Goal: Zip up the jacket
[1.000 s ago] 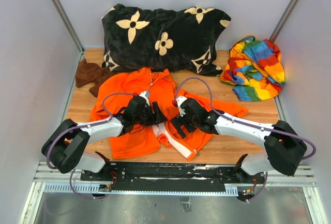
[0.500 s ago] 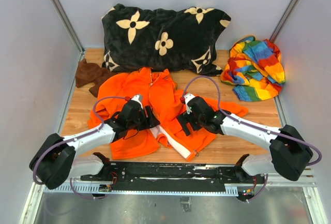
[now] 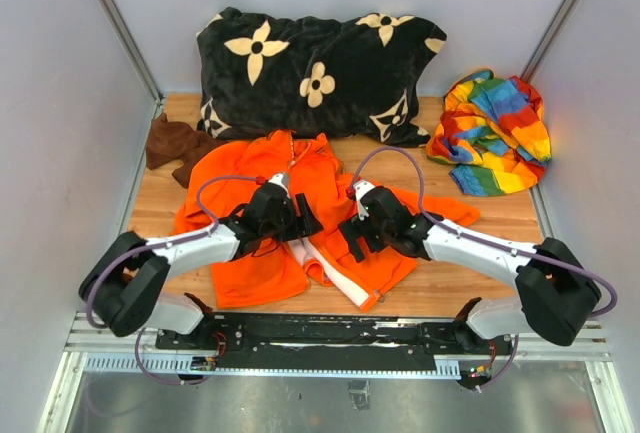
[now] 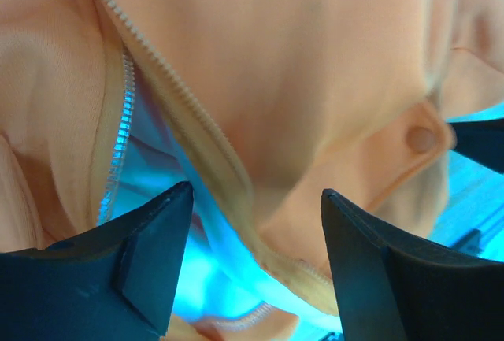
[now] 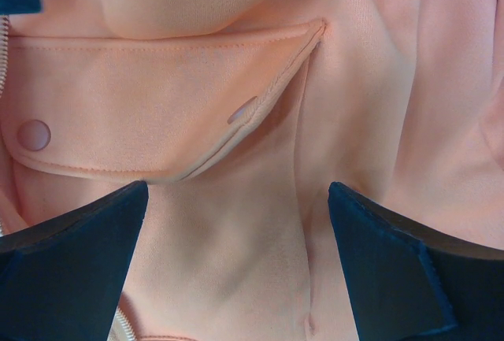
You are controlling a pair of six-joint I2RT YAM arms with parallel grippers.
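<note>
jacket (image 3: 250, 273) lies beneath left pincer (image 4: 256, 199), right pincer (image 5: 236, 191).

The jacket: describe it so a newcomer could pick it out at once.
On the wooden table, just in front of the big black flowered pillow, the jacket lies spread across the middle. It is bright orange and the largest garment there, unlike the small brown cloth on its left and the rainbow-striped cloth at far right.
</note>
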